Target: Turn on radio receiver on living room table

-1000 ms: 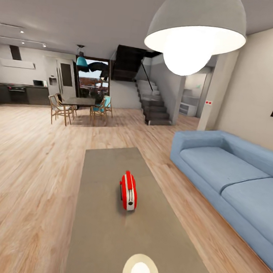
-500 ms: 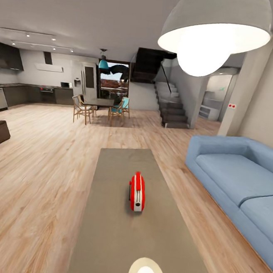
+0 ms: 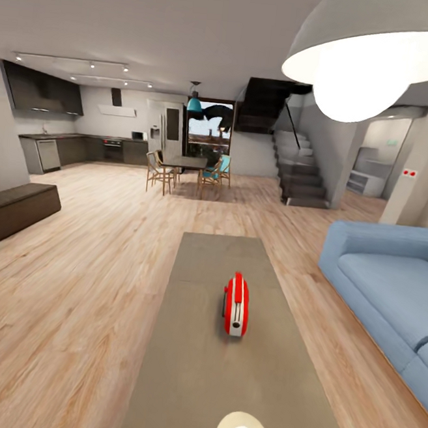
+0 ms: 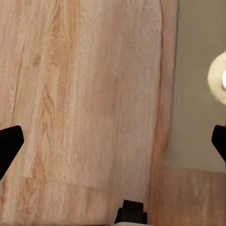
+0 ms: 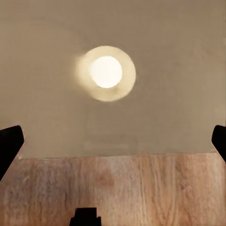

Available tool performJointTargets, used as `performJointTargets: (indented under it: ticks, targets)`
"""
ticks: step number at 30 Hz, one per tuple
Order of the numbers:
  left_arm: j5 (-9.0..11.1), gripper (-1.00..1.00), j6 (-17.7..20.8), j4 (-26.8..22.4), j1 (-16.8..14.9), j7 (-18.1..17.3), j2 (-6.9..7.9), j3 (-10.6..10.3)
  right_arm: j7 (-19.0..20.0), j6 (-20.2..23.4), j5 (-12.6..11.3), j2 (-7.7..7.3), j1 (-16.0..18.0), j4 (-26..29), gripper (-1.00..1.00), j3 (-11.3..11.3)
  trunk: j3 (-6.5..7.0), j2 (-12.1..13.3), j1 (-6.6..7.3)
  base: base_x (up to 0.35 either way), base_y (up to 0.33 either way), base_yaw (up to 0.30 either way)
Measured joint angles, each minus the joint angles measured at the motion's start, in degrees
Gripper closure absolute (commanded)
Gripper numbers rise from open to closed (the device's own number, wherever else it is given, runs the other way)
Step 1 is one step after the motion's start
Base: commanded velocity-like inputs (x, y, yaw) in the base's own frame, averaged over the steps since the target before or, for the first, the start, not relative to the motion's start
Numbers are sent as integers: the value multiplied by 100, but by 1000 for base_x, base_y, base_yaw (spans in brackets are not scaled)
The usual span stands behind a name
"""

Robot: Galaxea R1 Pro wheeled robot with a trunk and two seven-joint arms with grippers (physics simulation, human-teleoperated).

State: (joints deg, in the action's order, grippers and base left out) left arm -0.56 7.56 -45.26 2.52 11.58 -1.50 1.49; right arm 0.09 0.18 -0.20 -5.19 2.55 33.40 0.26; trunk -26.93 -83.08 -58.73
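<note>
1. One radio [image 3: 236, 304] stands upright near the middle of the one long grey table [image 3: 186, 368], seen edge-on, its narrow side toward the camera.
2. One blue sofa [image 3: 390, 290] sits to the table's right; one white lamp [image 3: 380, 53] hangs above, mirrored as one bright spot on the tabletop.
3. Left gripper [image 4: 113, 141]: two dark fingertips wide apart, nothing held, over the plank floor [image 4: 70, 94] beside the table's edge.
4. Right gripper [image 5: 113, 141]: two fingertips likewise spread, nothing held, over the table's near edge.
5. Far back: one dining table [image 3: 186, 162] with several chairs, one staircase [image 3: 302, 177].
</note>
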Motion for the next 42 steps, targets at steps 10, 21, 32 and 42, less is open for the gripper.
performJointTargets:
  ticks: [10, 21, 32, 42]
  targets:
    - [-2, -100, 0, 0, -1, 3, 0, 0, 0, 0, -1, 0, 0, 0, -100, 0, 0, 0, 0, 0, -86, 241]
    - [-3, -100, 0, 0, 0, 3, 0, 0, 0, 0, -6, 0, 0, 0, -100, 0, 0, 0, 0, 0, -64, 12]
    - [-1, -100, 0, 0, 2, 3, 0, 0, 0, -17, -1, 0, 0, 0, -100, -11, 0, 0, 0, 0, -79, 0]
    - [3, -100, -190, 0, -2, -8, -11, -2, 0, -18, -1, 0, 0, 0, -100, -9, 0, 0, 0, 0, 0, 0]
